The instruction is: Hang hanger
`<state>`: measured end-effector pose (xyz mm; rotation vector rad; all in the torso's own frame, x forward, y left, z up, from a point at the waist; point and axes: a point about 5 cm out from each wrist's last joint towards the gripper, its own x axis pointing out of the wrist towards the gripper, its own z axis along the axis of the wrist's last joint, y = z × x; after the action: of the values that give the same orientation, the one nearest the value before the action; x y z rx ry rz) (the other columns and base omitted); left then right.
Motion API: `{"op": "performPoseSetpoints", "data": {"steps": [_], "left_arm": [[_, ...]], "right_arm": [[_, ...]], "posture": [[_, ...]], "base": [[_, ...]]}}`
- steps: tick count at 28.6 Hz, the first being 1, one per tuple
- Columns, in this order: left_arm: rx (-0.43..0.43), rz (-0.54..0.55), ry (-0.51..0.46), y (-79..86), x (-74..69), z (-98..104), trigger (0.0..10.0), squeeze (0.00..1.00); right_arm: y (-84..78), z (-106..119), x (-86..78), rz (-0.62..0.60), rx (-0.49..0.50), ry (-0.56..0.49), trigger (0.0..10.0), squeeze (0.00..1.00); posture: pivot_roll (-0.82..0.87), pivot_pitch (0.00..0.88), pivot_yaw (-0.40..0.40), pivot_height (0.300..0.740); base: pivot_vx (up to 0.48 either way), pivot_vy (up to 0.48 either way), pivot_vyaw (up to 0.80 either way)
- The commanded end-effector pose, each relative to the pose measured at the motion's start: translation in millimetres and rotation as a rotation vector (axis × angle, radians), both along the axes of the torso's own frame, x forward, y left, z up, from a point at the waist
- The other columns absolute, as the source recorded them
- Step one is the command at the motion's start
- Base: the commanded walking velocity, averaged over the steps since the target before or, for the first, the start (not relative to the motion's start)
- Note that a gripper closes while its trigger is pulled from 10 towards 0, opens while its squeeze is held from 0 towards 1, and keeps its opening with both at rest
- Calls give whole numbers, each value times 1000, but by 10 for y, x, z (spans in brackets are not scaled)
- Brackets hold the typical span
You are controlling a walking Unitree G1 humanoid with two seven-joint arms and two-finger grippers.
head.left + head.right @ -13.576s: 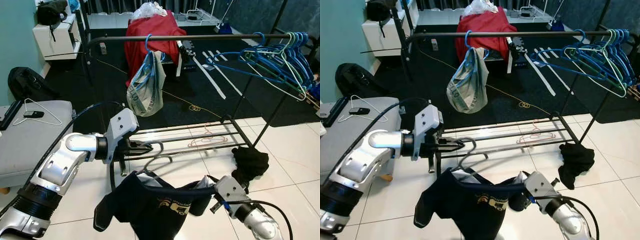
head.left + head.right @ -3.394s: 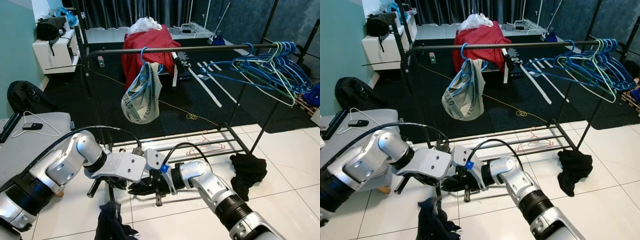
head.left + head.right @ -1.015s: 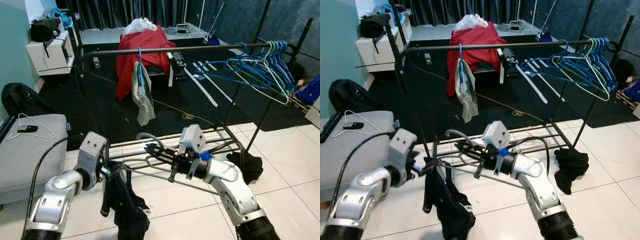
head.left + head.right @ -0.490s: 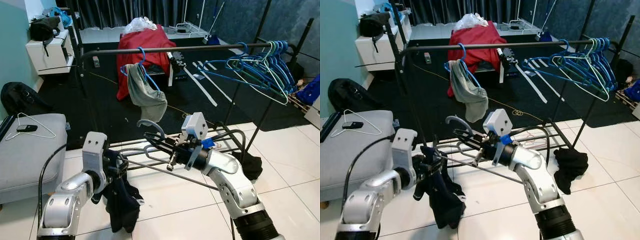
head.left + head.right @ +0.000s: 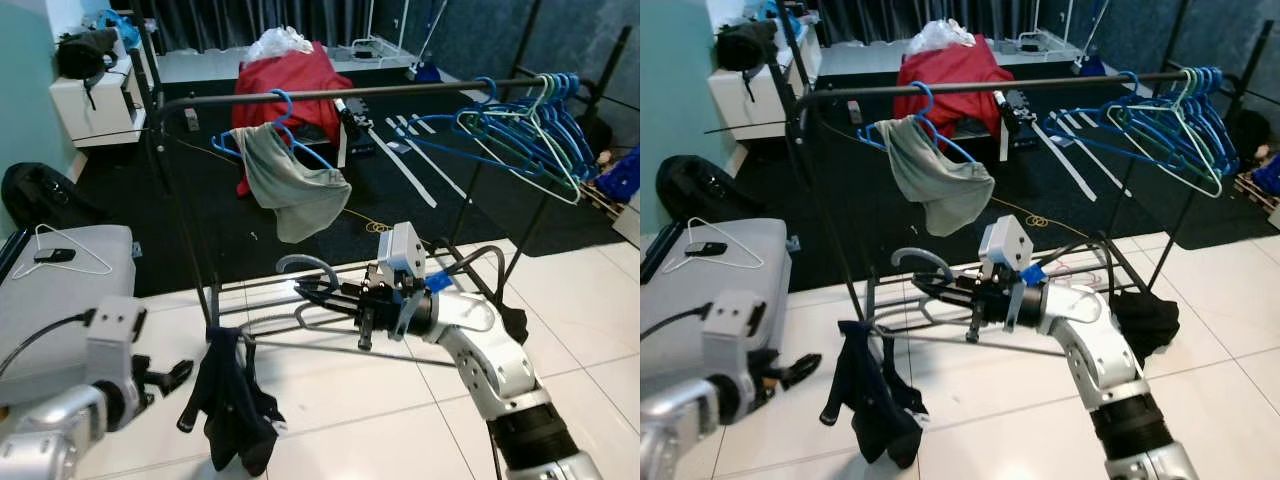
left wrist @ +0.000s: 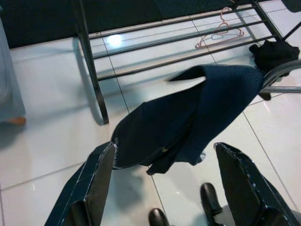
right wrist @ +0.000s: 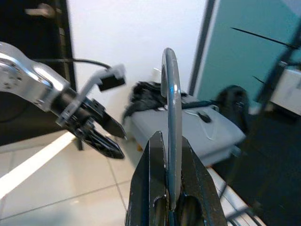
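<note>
My right gripper is shut on the neck of a grey hanger, holding it low in front of the black clothes rail. In the right wrist view the fingers clamp the grey hook. A dark navy garment droops in a bunch from the hanger's left end, down toward the floor. My left gripper is open, low at the left and apart from the garment. Through the left wrist view, the garment hangs beyond the spread fingers.
On the rail a blue hanger carries a grey cloth, and several blue hangers bunch at its right end. The rack's bottom shelf lies behind the hanger. A grey ottoman stands left, with a black cloth on the floor right.
My left gripper has let go of the garment and drawn back to the left. The garment now dangles from the hanger, still held by the right gripper. The grey cloth on the rail swings.
</note>
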<state>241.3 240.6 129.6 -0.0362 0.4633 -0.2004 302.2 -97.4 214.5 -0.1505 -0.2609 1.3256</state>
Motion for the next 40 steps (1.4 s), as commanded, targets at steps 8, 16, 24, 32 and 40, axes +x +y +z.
{"op": "performPoseSetpoints", "data": {"steps": [8, 16, 24, 32, 40], "left_arm": [[-73, 35, -70, -232, -5, -2, 10000, 0], [-174, 49, -231, -543, 122, 176, 10000, 0], [-153, 37, -254, -542, 119, 243, 10000, 0], [19, 15, -214, -565, 112, 90, 0, 0], [44, 38, -225, -591, 161, 66, 0, 0]], "right_arm": [[11, 322, -2, 34, 84, -105, 0, 0], [109, 402, -11, 56, 125, -126, 0, 0], [146, 388, 13, 67, 133, -123, 0, 0], [167, 392, 26, 65, 143, -122, 0, 0], [175, 393, 29, 59, 157, -120, 0, 0]], "posture": [[-80, 117, -33, 740], [-86, 104, -23, 740], [-80, 101, -26, 740], [-77, 94, -27, 740], [-74, 90, -28, 740]], "base": [[0, 0, 0], [0, 0, 0], [0, 0, 0], [0, 0, 0], [0, 0, 0]]}}
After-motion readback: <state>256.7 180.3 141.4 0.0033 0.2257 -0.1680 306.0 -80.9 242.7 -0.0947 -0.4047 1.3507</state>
